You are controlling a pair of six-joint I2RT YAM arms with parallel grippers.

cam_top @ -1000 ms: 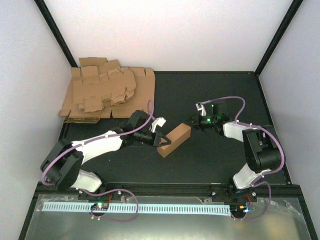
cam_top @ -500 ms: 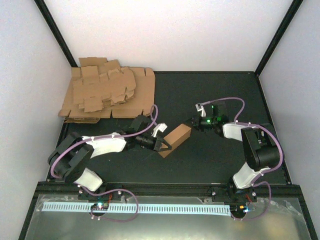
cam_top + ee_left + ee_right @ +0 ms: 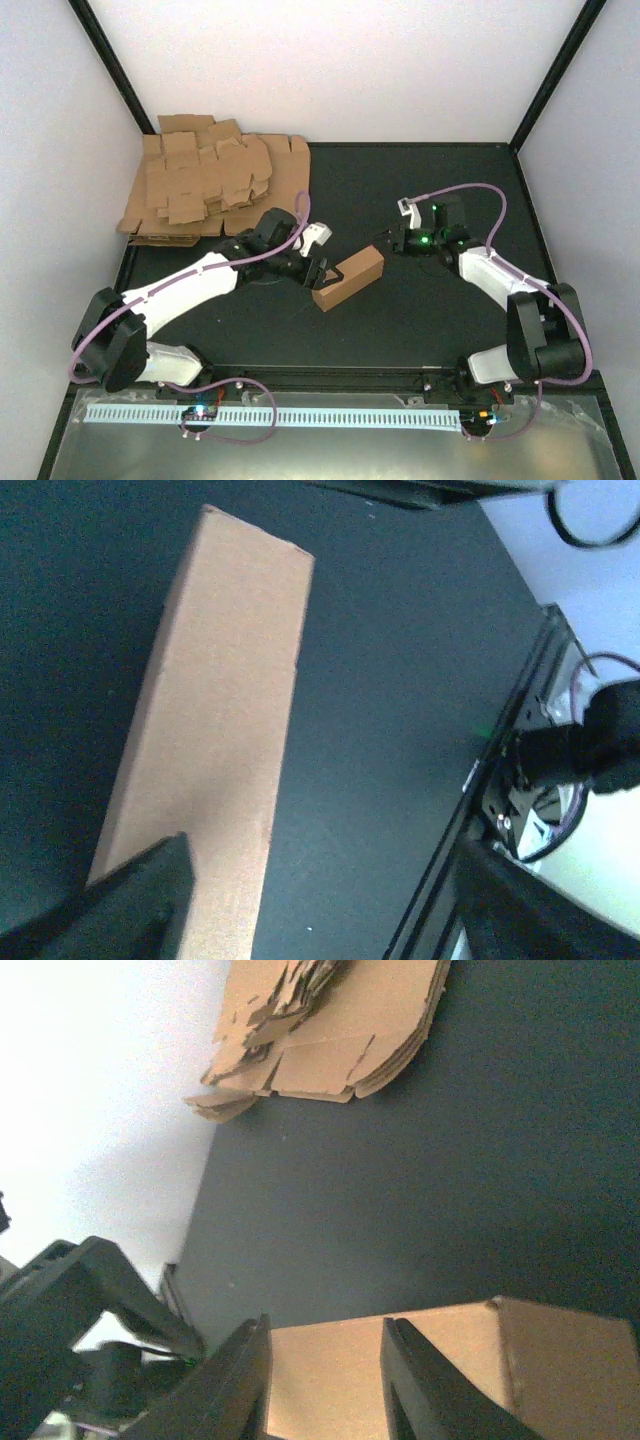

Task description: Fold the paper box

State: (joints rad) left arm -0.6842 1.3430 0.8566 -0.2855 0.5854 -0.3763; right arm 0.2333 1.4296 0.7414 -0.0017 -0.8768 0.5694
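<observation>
The paper box (image 3: 348, 277) is a closed brown oblong carton lying slantwise on the black mat. My left gripper (image 3: 323, 271) is at its near left end, jaws open wide. In the left wrist view the box (image 3: 215, 720) runs up the frame; one dark finger (image 3: 135, 900) overlaps its near end, and the gripper (image 3: 320, 915) holds nothing. My right gripper (image 3: 387, 241) hovers at the box's far end, open. In the right wrist view its fingers (image 3: 240, 1385) stand apart over the box's top face (image 3: 450, 1360), and the gripper (image 3: 325, 1375) grips nothing.
A thick pile of brown cardboard sheets (image 3: 215, 185) fills the back left corner, also in the right wrist view (image 3: 330, 1030). White walls close the left, back and right sides. A black rail and white strip (image 3: 270, 415) run along the near edge.
Both grippers have opened from shut. The left one let go of the box's near end and drew back slightly; the right arm rose a little. The box stays put.
</observation>
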